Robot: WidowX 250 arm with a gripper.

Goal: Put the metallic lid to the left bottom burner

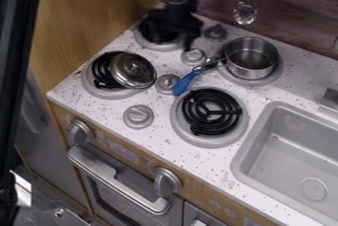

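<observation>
The metallic lid (133,70) sits off-centre on the left bottom burner (96,88), so the placing looks essentially done; at most, centring remains. The end effector (185,35) is by the top left burner (154,45); whether it is spread or closed, I cannot tell.

Brown wood-grain paneling (290,30) is standing behind the speckled surface (99,102), with a grey oven door (132,198) sitting below.

Speckled countertop (99,107) — four burners (212,112), knobs (139,116), inset sink (284,156)
</observation>
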